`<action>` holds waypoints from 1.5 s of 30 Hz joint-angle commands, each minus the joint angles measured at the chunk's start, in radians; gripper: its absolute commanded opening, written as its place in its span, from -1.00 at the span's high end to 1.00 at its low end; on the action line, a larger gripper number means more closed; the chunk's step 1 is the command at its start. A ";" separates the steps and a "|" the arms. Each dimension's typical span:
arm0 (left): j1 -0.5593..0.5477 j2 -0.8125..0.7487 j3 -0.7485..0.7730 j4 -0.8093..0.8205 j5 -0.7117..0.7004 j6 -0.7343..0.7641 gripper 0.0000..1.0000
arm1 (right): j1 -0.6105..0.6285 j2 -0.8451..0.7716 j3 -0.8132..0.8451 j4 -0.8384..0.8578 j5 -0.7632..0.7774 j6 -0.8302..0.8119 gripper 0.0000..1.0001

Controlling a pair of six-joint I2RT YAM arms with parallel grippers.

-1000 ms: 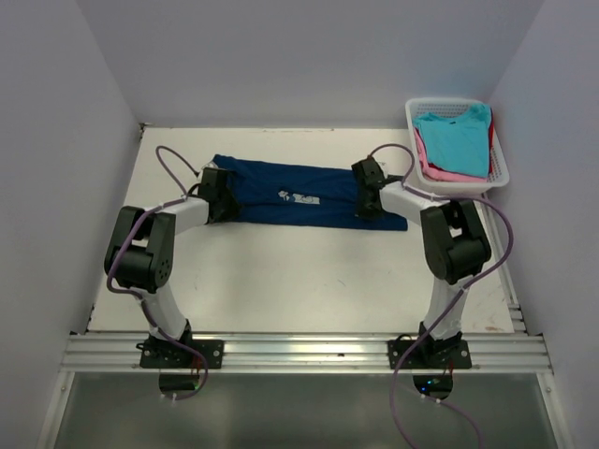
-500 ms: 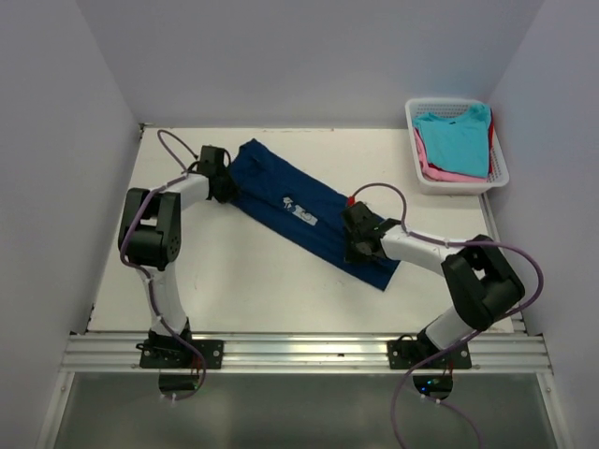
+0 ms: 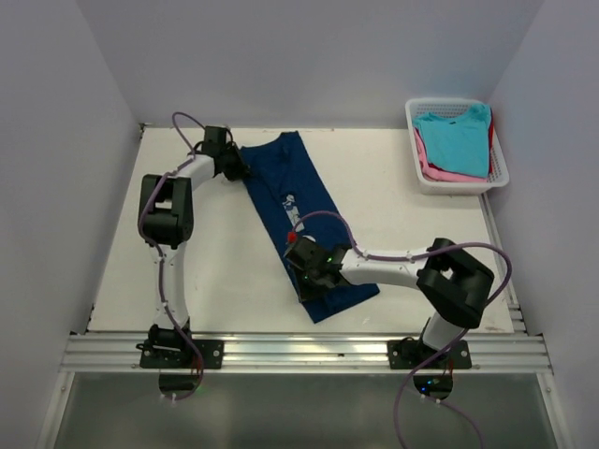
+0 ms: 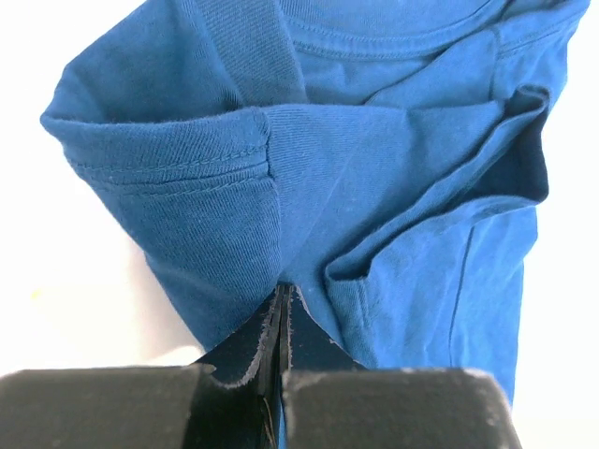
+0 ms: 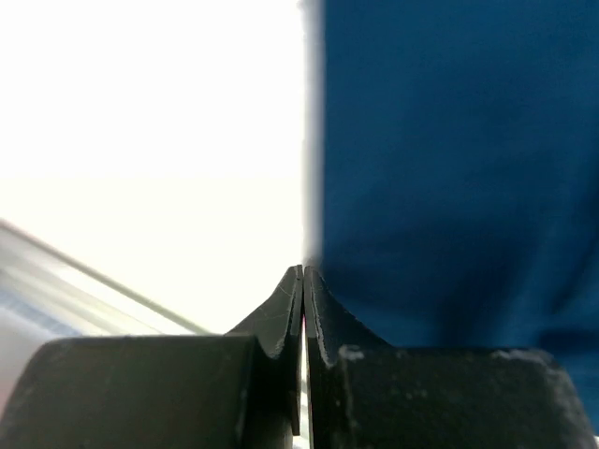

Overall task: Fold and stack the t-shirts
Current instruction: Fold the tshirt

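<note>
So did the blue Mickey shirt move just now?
Yes. The navy t-shirt swung from lying sideways to running front-to-back. Its right end pulled away from the white basket, toward the front.

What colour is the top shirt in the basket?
The shirt is light turquoise; top external view.

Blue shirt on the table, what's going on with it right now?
Both arms are handling the navy t-shirt, which lies folded into a long strip running diagonally across the table. The left gripper is shut on its far end, by the sleeve and collar. The right gripper is shut at the near end and appears to pinch the shirt's edge. More shirts, a turquoise tee on top, wait in the white basket at the far right corner.
</note>
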 commanded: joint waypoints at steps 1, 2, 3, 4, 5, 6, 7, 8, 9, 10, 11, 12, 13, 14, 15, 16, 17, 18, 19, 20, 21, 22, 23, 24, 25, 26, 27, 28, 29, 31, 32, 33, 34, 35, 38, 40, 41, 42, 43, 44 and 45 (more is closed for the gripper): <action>0.011 0.122 0.088 -0.044 0.102 0.058 1.00 | 0.060 0.044 0.097 -0.005 -0.068 0.058 1.00; 0.011 0.148 0.134 -0.041 0.127 0.058 1.00 | 0.069 0.053 0.132 -0.002 -0.072 0.058 1.00; 0.011 0.163 0.159 -0.039 0.148 0.059 1.00 | 0.081 0.060 0.150 -0.005 -0.074 0.058 1.00; 0.010 0.177 0.185 -0.041 0.185 0.061 1.00 | 0.086 0.073 0.167 -0.005 -0.083 0.058 1.00; 0.011 0.192 0.241 -0.043 0.200 0.068 1.00 | 0.092 0.079 0.186 -0.006 -0.089 0.055 1.00; 0.013 0.224 0.272 -0.064 0.213 0.071 1.00 | 0.097 0.082 0.221 -0.008 -0.097 0.049 1.00; 0.011 0.237 0.300 -0.073 0.240 0.076 1.00 | 0.097 0.085 0.239 -0.009 -0.103 0.036 1.00; 0.011 0.257 0.341 -0.076 0.259 0.081 1.00 | 0.095 0.082 0.258 -0.021 -0.098 0.027 1.00; 0.010 0.265 0.354 -0.076 0.274 0.082 1.00 | 0.097 0.079 0.307 -0.035 -0.086 0.013 1.00; 0.011 0.268 0.362 -0.072 0.306 0.084 1.00 | 0.097 0.076 0.342 -0.057 -0.071 -0.028 1.00; 0.011 0.269 0.366 -0.055 0.323 0.084 1.00 | 0.095 0.077 0.430 -0.113 -0.030 -0.055 1.00; 0.011 0.266 0.365 -0.050 0.335 0.084 1.00 | 0.094 0.082 0.481 -0.145 -0.001 -0.113 1.00; 0.011 0.260 0.362 -0.047 0.349 0.084 1.00 | 0.091 0.088 0.534 -0.176 0.042 -0.143 0.82; 0.011 0.228 0.328 -0.020 0.354 0.084 1.00 | 0.083 0.106 0.631 -0.240 0.100 -0.164 0.72; 0.011 0.202 0.294 0.011 0.362 0.084 0.94 | 0.057 0.116 0.669 -0.261 0.109 -0.195 0.60; 0.011 0.171 0.256 0.045 0.380 0.084 0.85 | 0.037 0.120 0.699 -0.276 0.110 -0.203 0.23; 0.011 0.107 0.181 0.106 0.385 0.088 0.73 | -0.013 0.128 0.747 -0.297 0.130 -0.205 0.05; 0.011 0.076 0.152 0.127 0.388 0.091 0.43 | -0.042 0.131 0.766 -0.302 0.136 -0.211 -0.09; 0.011 0.049 0.124 0.146 0.397 0.093 0.29 | -0.079 0.134 0.782 -0.302 0.139 -0.212 -0.21; 0.011 0.003 0.078 0.178 0.406 0.091 0.17 | -0.116 0.140 0.799 -0.302 0.142 -0.215 -0.24; 0.011 -0.014 0.064 0.184 0.411 0.090 0.05 | -0.185 0.169 0.848 -0.305 0.152 -0.226 -0.25; 0.011 -0.027 0.053 0.184 0.421 0.088 0.03 | -0.214 0.189 0.887 -0.322 0.159 -0.244 -0.26; 0.011 -0.050 0.037 0.194 0.431 0.085 0.03 | -0.240 0.211 0.973 -0.372 0.164 -0.252 -0.26; 0.011 -0.057 0.024 0.203 0.443 0.081 0.02 | -0.274 0.247 1.008 -0.391 0.199 -0.264 -0.26; 0.011 -0.068 0.010 0.214 0.467 0.073 0.02 | -0.283 0.257 1.034 -0.402 0.222 -0.295 -0.26; 0.011 -0.088 -0.029 0.274 0.481 0.053 0.01 | -0.291 0.261 1.058 -0.408 0.239 -0.304 -0.27; 0.011 -0.096 -0.052 0.302 0.493 0.041 0.01 | -0.308 0.263 1.062 -0.408 0.247 -0.309 -0.27; 0.011 -0.102 -0.071 0.318 0.495 0.032 0.01 | -0.313 0.257 1.062 -0.407 0.256 -0.318 -0.27; 0.011 -0.105 -0.092 0.332 0.489 0.026 0.01 | -0.317 0.251 1.048 -0.399 0.262 -0.321 -0.27; 0.011 -0.099 -0.106 0.342 0.481 0.018 0.01 | -0.323 0.220 1.022 -0.387 0.276 -0.326 -0.26; 0.011 -0.081 -0.108 0.352 0.483 0.006 0.01 | -0.323 0.206 0.981 -0.365 0.276 -0.324 -0.25; 0.011 -0.073 -0.108 0.356 0.486 -0.001 0.01 | -0.323 0.190 0.961 -0.356 0.280 -0.324 -0.25; 0.010 -0.065 -0.109 0.364 0.484 -0.008 0.01 | -0.323 0.160 0.942 -0.350 0.284 -0.321 -0.25; 0.010 -0.051 -0.111 0.379 0.484 -0.020 0.01 | -0.322 0.145 0.904 -0.338 0.293 -0.320 -0.24; 0.005 -0.025 -0.103 0.396 0.469 -0.039 0.01 | -0.323 0.082 0.821 -0.308 0.302 -0.306 -0.24; 0.002 0.004 -0.085 0.386 0.458 -0.042 0.01 | -0.323 0.039 0.766 -0.284 0.300 -0.295 -0.23; 0.000 0.013 -0.077 0.381 0.455 -0.044 0.01 | -0.323 0.030 0.752 -0.278 0.307 -0.294 -0.23; -0.004 0.022 -0.068 0.372 0.448 -0.041 0.01 | -0.325 0.019 0.743 -0.276 0.308 -0.289 -0.23; -0.006 0.031 -0.050 0.359 0.425 -0.036 0.01 | -0.325 0.011 0.735 -0.276 0.311 -0.287 -0.22; -0.009 0.051 -0.040 0.340 0.415 -0.031 0.01 | -0.328 -0.002 0.724 -0.275 0.313 -0.287 -0.22; -0.013 0.062 -0.031 0.332 0.408 -0.031 0.01 | -0.326 -0.008 0.718 -0.275 0.313 -0.287 -0.22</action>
